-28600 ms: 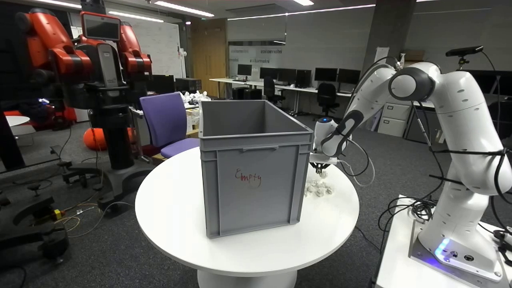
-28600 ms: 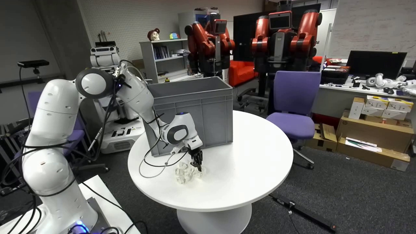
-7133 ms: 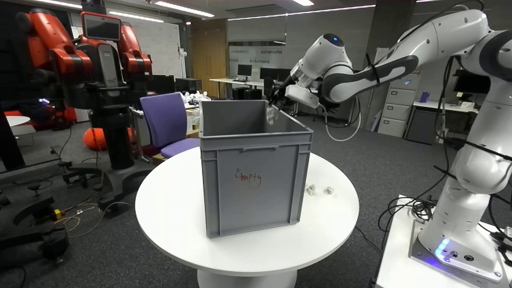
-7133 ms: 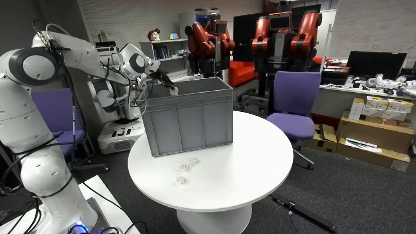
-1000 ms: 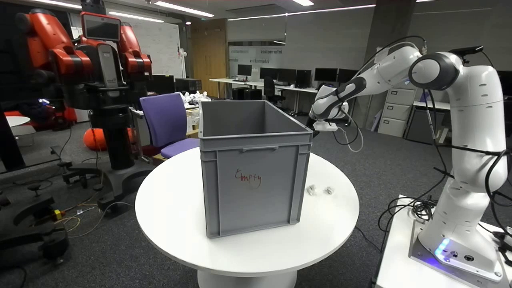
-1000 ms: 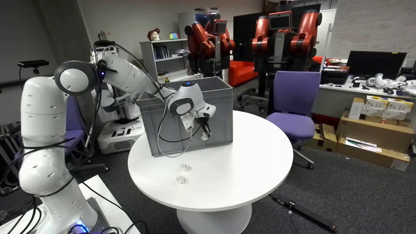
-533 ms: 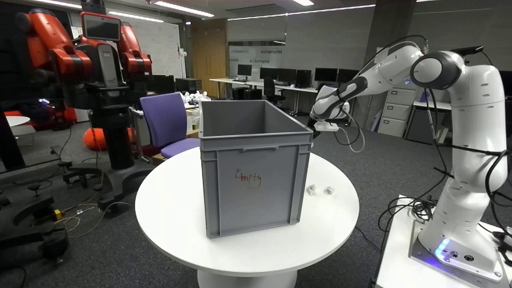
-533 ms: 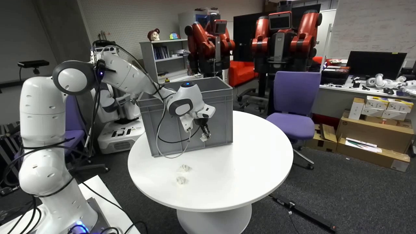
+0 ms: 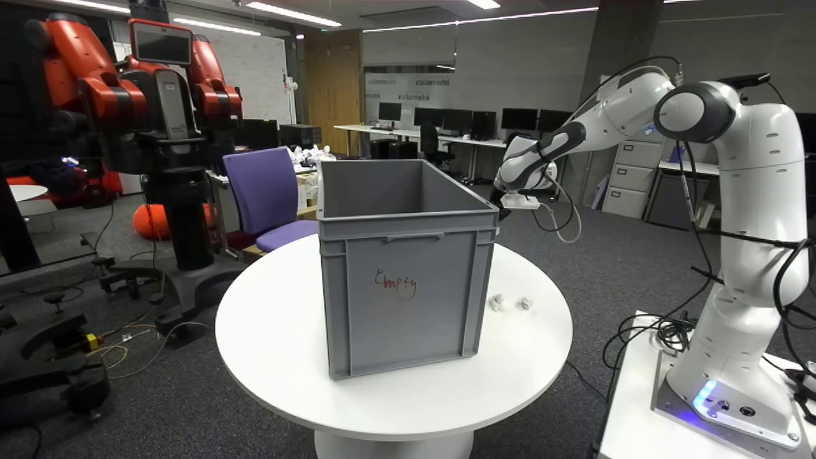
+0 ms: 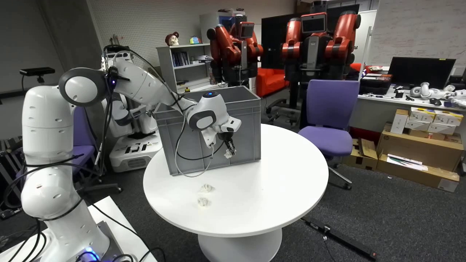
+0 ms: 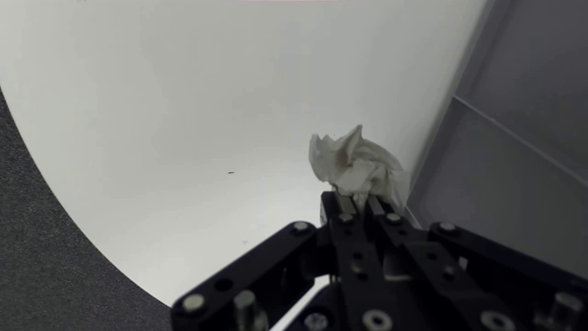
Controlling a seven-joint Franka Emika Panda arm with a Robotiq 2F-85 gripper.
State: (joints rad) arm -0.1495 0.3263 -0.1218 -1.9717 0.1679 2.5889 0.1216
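Note:
My gripper (image 11: pixel 360 203) is shut on a crumpled white paper ball (image 11: pixel 360 165), pinched between the fingertips and bulging out past them. In an exterior view the same gripper (image 10: pixel 232 148) hangs tilted above the white table, in front of the long side of a tall grey bin (image 10: pixel 242 133). Two more crumpled paper balls, a farther one (image 10: pixel 206 187) and a nearer one (image 10: pixel 203 201), lie apart on the table. Red handwriting reading "Empty" marks the short side of the bin (image 9: pixel 408 312). The held ball is in sight in that view; the bin's floor is out of sight.
The round white table (image 10: pixel 276 189) carries the bin, whose upper rim (image 9: pixel 408 215) stands higher than the gripper. A purple chair (image 10: pixel 329 116) is beside the table. Cables (image 9: pixel 567 217) loop from the wrist. Red robots (image 10: pixel 313 43) stand behind.
Seconds ago my gripper held a paper ball at the bin's rim, with three on the table; now two lie there. Earlier a whole pile lay there. Over the last half second nothing visibly moves.

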